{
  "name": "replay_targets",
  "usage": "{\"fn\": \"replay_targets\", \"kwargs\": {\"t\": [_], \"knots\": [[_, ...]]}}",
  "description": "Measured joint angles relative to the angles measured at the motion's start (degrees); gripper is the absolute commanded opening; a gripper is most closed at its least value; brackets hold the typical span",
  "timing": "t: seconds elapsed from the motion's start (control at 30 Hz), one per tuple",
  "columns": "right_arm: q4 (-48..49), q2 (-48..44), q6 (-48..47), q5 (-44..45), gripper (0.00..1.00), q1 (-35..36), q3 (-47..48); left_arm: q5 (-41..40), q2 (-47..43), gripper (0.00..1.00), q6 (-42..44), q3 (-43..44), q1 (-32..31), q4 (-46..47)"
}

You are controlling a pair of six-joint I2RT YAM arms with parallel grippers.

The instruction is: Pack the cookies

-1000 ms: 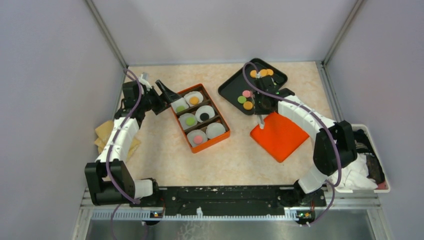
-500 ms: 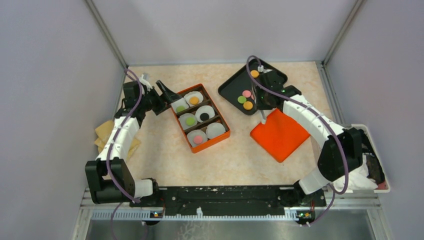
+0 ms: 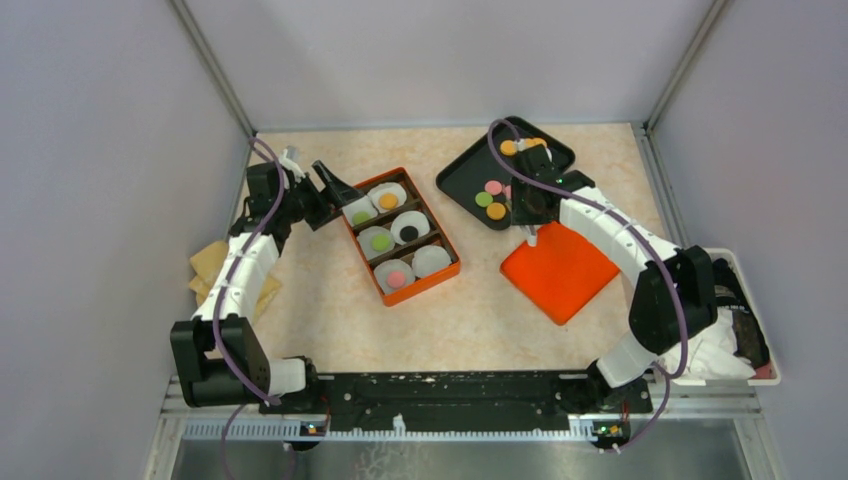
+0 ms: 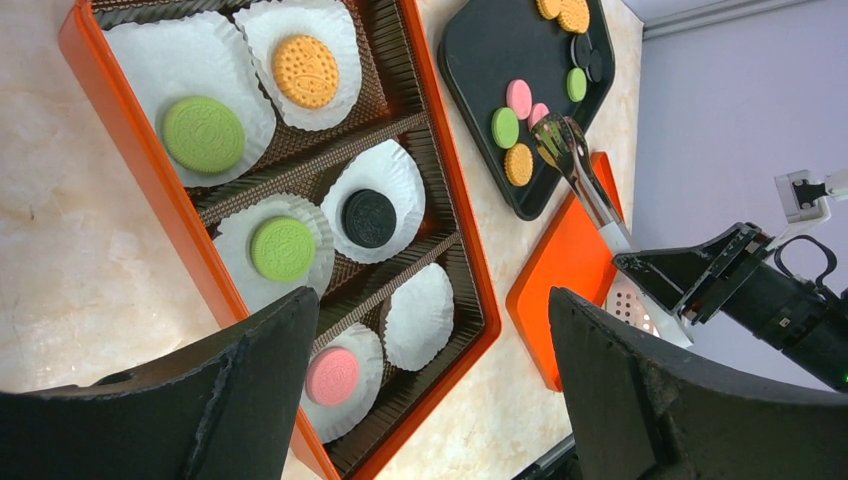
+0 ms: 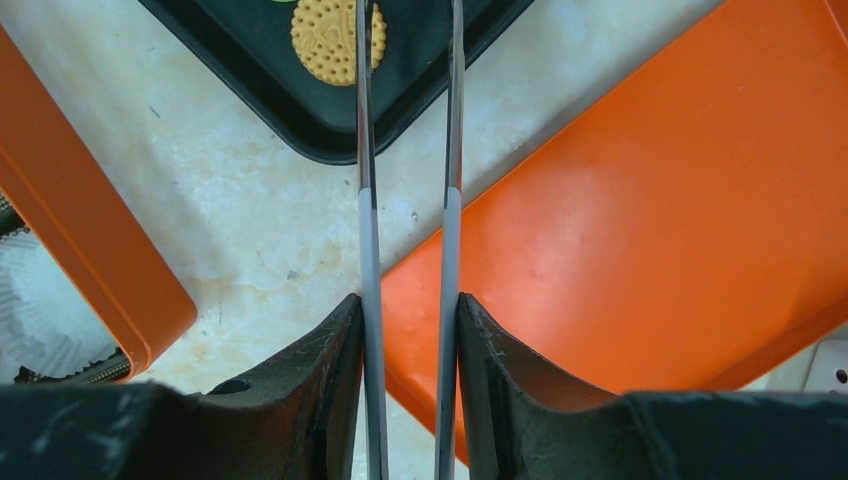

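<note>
cookies [image 4: 203, 133]: five packed in box [image 4: 460, 200]; sixth cup [image 4: 420, 315], near right, empty. more loose on tray [image 4: 490, 50], right of box. tongs [image 5: 366, 230] tips over tray beside orange one, none visibly gripped. right tool [image 5: 410, 320] clamps tongs, arms slightly parted. left tool [image 4: 430, 310] wide open, empty, at box's far-left end. likely one placement left.

White shells over black joints on left arm [image 3: 245, 265] and right arm [image 3: 612, 228]; purple cables [image 3: 489, 140] looped alongside; matte black wedge fingers [image 4: 660, 400].
</note>
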Motion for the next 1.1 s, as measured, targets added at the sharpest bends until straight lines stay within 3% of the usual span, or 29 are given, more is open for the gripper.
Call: {"fn": "replay_targets", "kwargs": {"t": [0.93, 1.0, 1.1], "knots": [[-2.2, 5.4, 0.1, 5.1, 0.41, 0.0, 3.8, 0.8, 0.0, 0.91, 0.0, 0.0, 0.0, 0.0], [-2.4, 6.1, 0.1, 5.1, 0.4, 0.0, 4.2, 0.8, 0.0, 0.91, 0.0, 0.0, 0.0, 0.0], [-2.3, 7.0, 0.3, 5.1, 0.29, 0.0, 5.0, 0.8, 0.0, 0.91, 0.0, 0.0, 0.0, 0.0]]}}
